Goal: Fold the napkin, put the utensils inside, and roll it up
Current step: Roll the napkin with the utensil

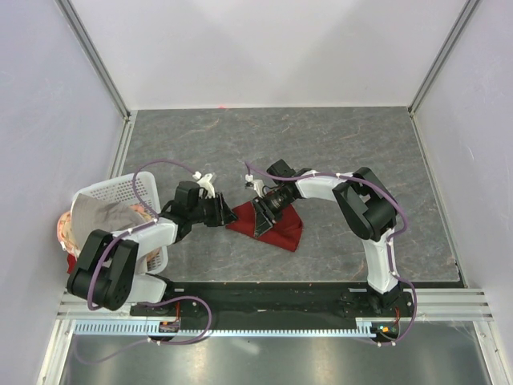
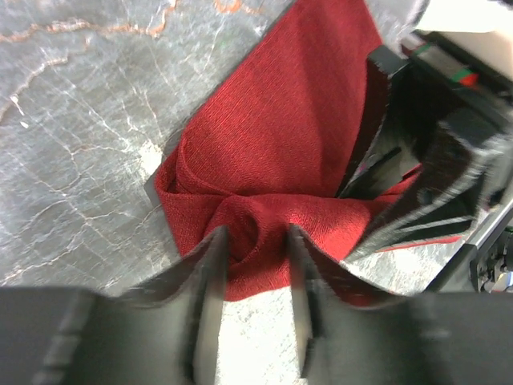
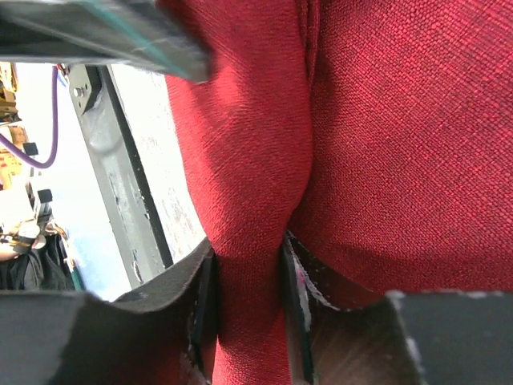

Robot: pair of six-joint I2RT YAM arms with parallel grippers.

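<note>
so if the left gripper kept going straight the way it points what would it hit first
The maroon napkin: its bunched fold sits between the left gripper's jaws. Past the cloth stands the right gripper, though how far behind is unclear.

Seen from above, the right gripper covers the middle of the napkin [image 1: 280,234], so its folds there are hidden. In the right pincer's [image 3: 244,269] own view the cloth runs off the top and right edges. The left wrist view shows that pincer as a dark blur, cut off at the right. Whether the left pincer [image 2: 255,241] actually bites the fold cannot be told.
</note>
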